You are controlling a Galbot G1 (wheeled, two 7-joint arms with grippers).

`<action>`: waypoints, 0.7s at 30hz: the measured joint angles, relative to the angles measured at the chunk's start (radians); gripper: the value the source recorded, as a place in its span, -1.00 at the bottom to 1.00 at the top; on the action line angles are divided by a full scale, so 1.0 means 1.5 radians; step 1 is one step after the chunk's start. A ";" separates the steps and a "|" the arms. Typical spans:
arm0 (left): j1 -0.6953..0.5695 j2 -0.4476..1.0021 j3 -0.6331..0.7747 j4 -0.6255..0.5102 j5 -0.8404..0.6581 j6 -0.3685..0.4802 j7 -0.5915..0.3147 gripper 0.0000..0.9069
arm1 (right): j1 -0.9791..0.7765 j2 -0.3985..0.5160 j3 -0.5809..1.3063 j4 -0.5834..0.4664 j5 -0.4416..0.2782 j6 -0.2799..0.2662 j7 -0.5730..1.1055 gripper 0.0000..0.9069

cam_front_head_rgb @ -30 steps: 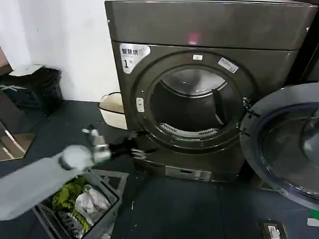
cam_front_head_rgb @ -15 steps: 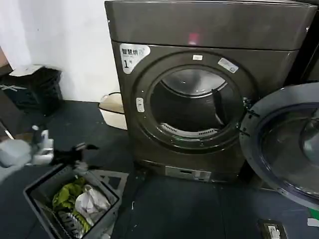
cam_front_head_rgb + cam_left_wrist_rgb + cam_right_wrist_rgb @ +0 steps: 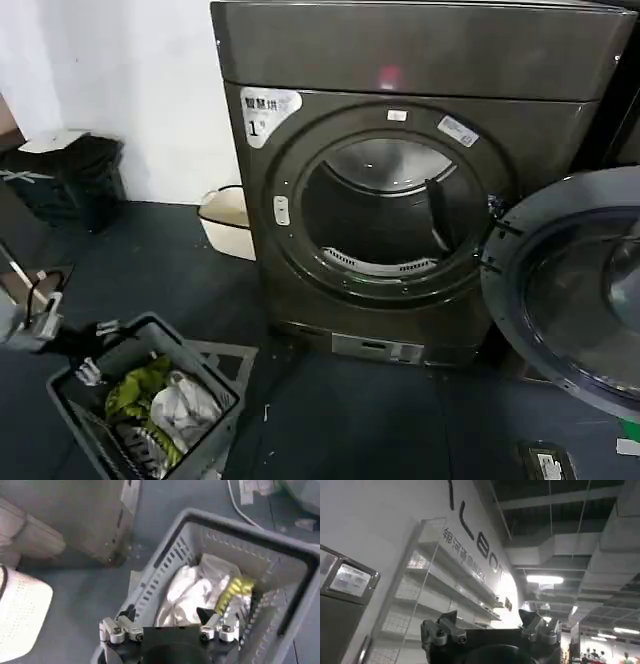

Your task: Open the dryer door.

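Left gripper (image 3: 95, 345) at near left, over the far-left rim of the grey laundry basket (image 3: 200, 450); fingers spread, holding nothing. Left wrist view: same gripper (image 3: 170, 622) above white and yellow-green clothes (image 3: 200, 592) in the basket (image 3: 165, 575). Cream tub (image 3: 228, 220) on the floor left of the dryer (image 3: 420, 60). Dryer centre-far, white "1" sticker (image 3: 265, 108) at its upper left, red light (image 3: 388, 75) on top panel, drum mouth exposed. Dryer door (image 3: 575, 290) swung fully open to the right, glass facing out. Right gripper (image 3: 490, 625) aimed up at ceiling and shelving, fingers spread, empty.
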 joint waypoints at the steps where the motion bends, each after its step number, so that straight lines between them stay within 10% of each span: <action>1: 0.002 0.000 0.000 0.002 0.001 -0.002 0.000 1.00 | -0.001 0.000 0.000 0.000 0.000 0.000 0.000 1.00; 21: 0.016 -0.018 0.003 0.034 0.035 -0.051 0.022 1.00 | -0.006 0.009 -0.004 0.024 0.001 0.002 -0.007 1.00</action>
